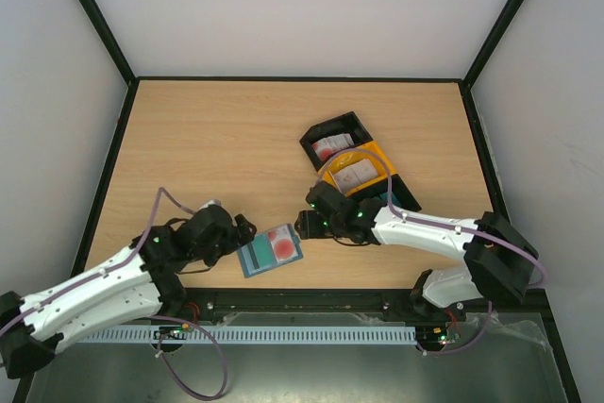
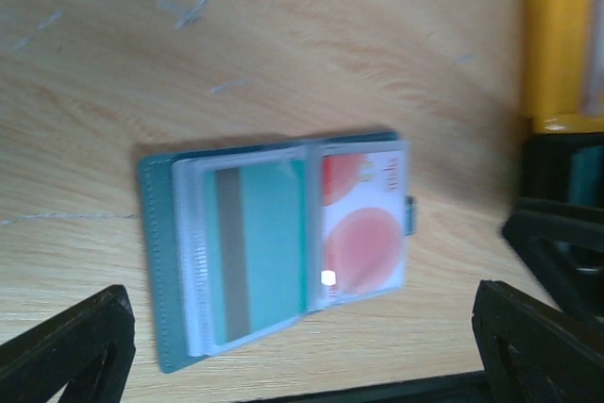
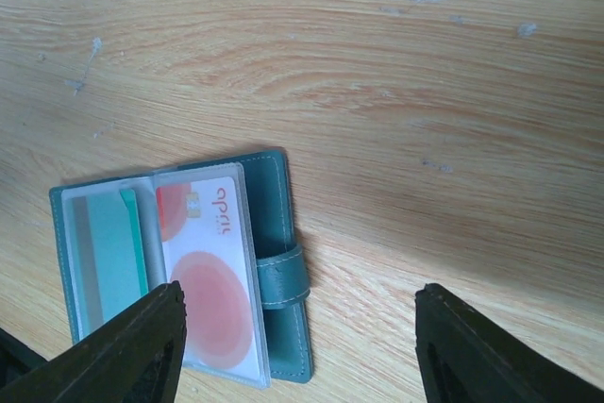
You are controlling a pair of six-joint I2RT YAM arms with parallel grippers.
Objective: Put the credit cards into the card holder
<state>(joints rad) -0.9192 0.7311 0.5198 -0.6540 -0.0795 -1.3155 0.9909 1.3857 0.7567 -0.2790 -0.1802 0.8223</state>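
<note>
On the tabletop (image 1: 217, 139), near its front edge, one card holder (image 1: 271, 250) lies opened flat with its clear sleeves up; its snap tab (image 3: 283, 280) is at the edge beside the white card. Cards in it, counted: two, side by side under the sleeves, being one white card with red discs (image 2: 363, 233) and one teal card with a grey stripe (image 2: 260, 252). Cards elsewhere: one white-and-red card (image 1: 330, 147) in a black bin (image 1: 316, 131); one similar card (image 1: 354, 174) in the yellow bin (image 1: 380, 159). Tools: two.

A third bin, also black (image 1: 387, 198), is mostly covered by the right arm; its contents cannot be made out; the print on the binned cards is too small to read.

The left tool (image 2: 300, 327) is released; its fingers are spread wide and cut off by the frame edge; the card holder lies between them, gripped by neither. The right tool (image 3: 300, 309) is likewise released, fingers wide apart; one finger (image 3: 132, 351) overlaps the holder's lower corner in that view; contact there cannot be confirmed. From above, the holder sits between the two tools, with the left tool at its left edge and the right tool at its upper right.
</note>
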